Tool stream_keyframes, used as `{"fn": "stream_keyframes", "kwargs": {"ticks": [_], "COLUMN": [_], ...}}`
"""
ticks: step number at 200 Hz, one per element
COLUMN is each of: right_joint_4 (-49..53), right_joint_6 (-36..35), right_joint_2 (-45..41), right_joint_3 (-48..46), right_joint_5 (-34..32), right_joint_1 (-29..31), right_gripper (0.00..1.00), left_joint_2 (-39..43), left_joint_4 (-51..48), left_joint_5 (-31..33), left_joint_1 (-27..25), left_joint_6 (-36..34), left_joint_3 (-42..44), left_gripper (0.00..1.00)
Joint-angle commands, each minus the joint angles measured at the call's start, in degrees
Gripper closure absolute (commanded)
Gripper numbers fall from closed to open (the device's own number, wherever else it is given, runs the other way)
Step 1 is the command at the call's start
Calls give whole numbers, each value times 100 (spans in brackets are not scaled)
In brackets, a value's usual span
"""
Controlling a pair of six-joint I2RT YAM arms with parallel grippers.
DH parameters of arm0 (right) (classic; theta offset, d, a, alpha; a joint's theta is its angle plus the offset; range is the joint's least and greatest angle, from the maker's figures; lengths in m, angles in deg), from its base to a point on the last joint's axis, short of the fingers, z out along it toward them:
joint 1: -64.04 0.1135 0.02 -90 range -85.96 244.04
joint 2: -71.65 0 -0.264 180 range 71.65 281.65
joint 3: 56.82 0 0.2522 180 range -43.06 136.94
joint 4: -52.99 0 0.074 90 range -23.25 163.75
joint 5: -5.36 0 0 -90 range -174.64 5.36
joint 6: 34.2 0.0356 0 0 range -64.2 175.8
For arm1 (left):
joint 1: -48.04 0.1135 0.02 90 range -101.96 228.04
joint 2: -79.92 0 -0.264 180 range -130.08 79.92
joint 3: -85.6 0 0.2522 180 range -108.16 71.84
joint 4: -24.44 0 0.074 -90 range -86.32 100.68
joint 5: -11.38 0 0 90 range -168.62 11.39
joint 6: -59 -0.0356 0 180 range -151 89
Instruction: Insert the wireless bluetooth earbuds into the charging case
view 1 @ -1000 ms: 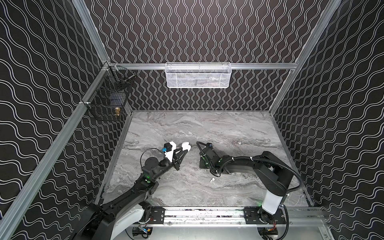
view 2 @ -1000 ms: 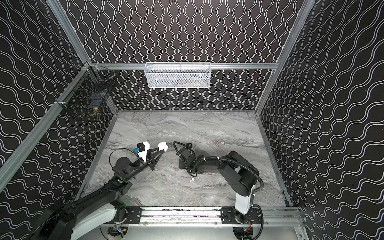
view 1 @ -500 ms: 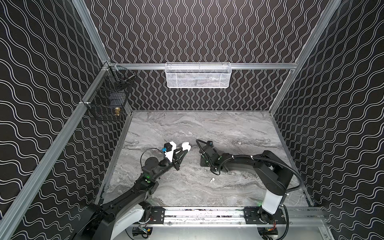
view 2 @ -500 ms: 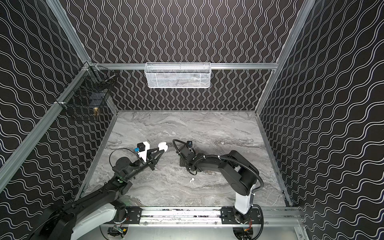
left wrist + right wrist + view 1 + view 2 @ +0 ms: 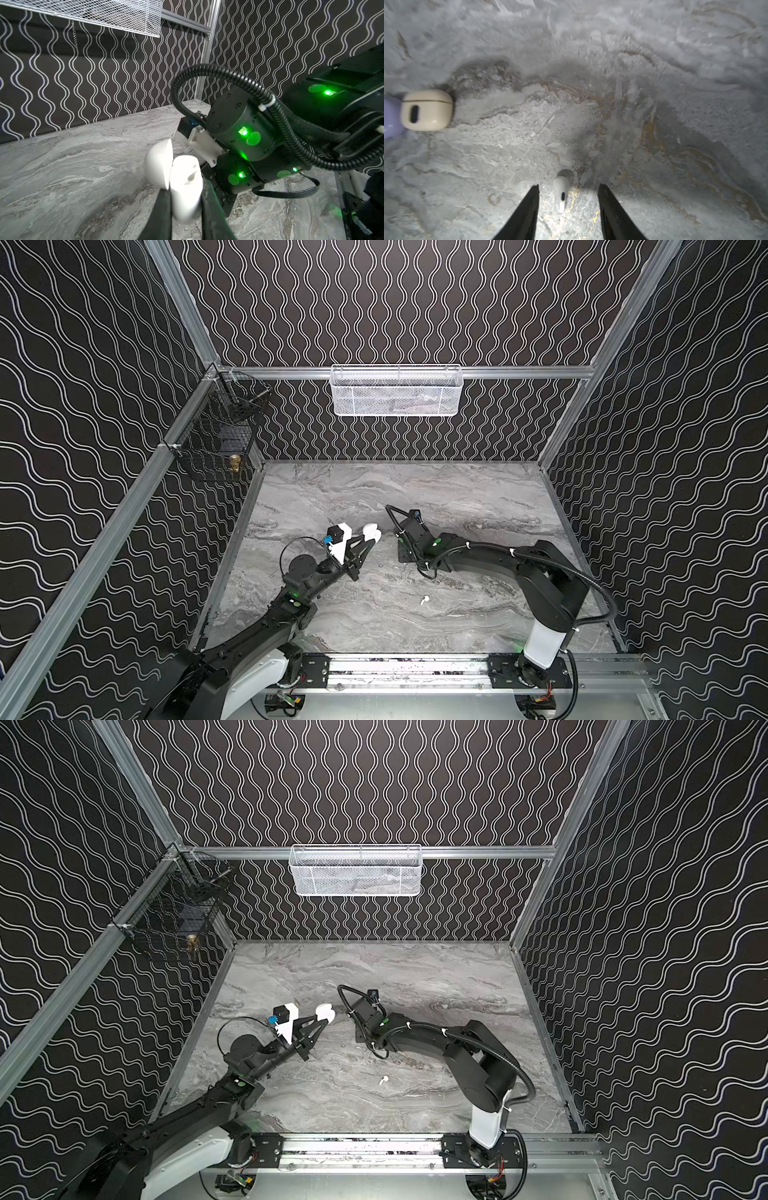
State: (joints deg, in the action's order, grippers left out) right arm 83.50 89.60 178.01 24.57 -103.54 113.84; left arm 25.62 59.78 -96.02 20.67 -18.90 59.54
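Widened the right gripper (image 5: 569, 185) from shut to roughly half open within the last second, and shifted the right arm (image 5: 478, 558) a little; left side as before. Reads as preparing a pick more than a release, though cannot say for sure.

Nearest, in both top views: one white earbud (image 5: 424, 600) (image 5: 382, 1080), bare on the tabletop (image 5: 478, 489) on the near side of the right arm, not moved. Probably not the same earbud (image 5: 561, 193) as in the right wrist view, which is lying flat between the open fingers (image 5: 529, 207), touching neither, a bit closer to one of them. Grips nothing yet. Long axis along the fingers: round head pointing away from the wrist, stem back toward it. Suits a squeeze across the thin stem.

Further back: left gripper (image 5: 185, 193) shut firmly on the white case (image 5: 187, 182), seemingly clear of the tabletop, lid (image 5: 159, 164) flipped open to one side. Mouth turned away from its wrist, toward the right arm; long axis along the fingers. Shows one socket, seemingly empty; second one too blurred to judge.

Seen only by the right wrist camera: closed cream case (image 5: 426, 110) with a lavender case (image 5: 391, 117) just beside it, maybe touching, well apart from the earbud.
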Motion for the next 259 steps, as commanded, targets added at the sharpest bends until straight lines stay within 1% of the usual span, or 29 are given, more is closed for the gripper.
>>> {"fn": "stream_keyframes", "kwargs": {"ticks": [1, 38, 77, 97, 131, 159, 184, 210, 231, 259], "right_joint_4": [408, 655, 792, 868, 873, 815, 804, 786, 828, 845], "right_joint_6": [-111, -168, -168, -183, -188, -170, -148, -104, -83, -58], "right_joint_2": [198, 606, 809, 887, 999, 992, 981, 921, 862, 813], "right_joint_3": [229, 528, 704, 789, 845, 809, 782, 720, 705, 649], "right_joint_5": [152, 149, 120, 92, 154, 186, 201, 210, 157, 101], "right_joint_1": [17, 56, 72, 75, 73, 75, 74, 91, 132, 153], "right_gripper": [50, 53, 60, 63, 67, 73, 76, 76, 71, 69], "left_joint_2": [64, 390, 665, 672, 626, 598, 589, 622, 645, 698], "left_joint_4": [-71, -581, -818, -856, -798, -787, -776, -785, -798, -814], "left_joint_5": [523, 1111, 1435, 1392, 1321, 1277, 1258, 1252, 1242, 1240], "left_joint_1": [6, 13, 11, 8, 7, 5, 8, 13, 11, 12], "left_joint_6": [107, 82, 73, 56, 50, 56, 56, 55, 50, 51], "left_joint_3": [17, 18, 69, 44, 27, 17, 11, 19, 9, 17], "left_gripper": [100, 100, 100, 100, 100, 100, 100, 100, 100, 100]}}
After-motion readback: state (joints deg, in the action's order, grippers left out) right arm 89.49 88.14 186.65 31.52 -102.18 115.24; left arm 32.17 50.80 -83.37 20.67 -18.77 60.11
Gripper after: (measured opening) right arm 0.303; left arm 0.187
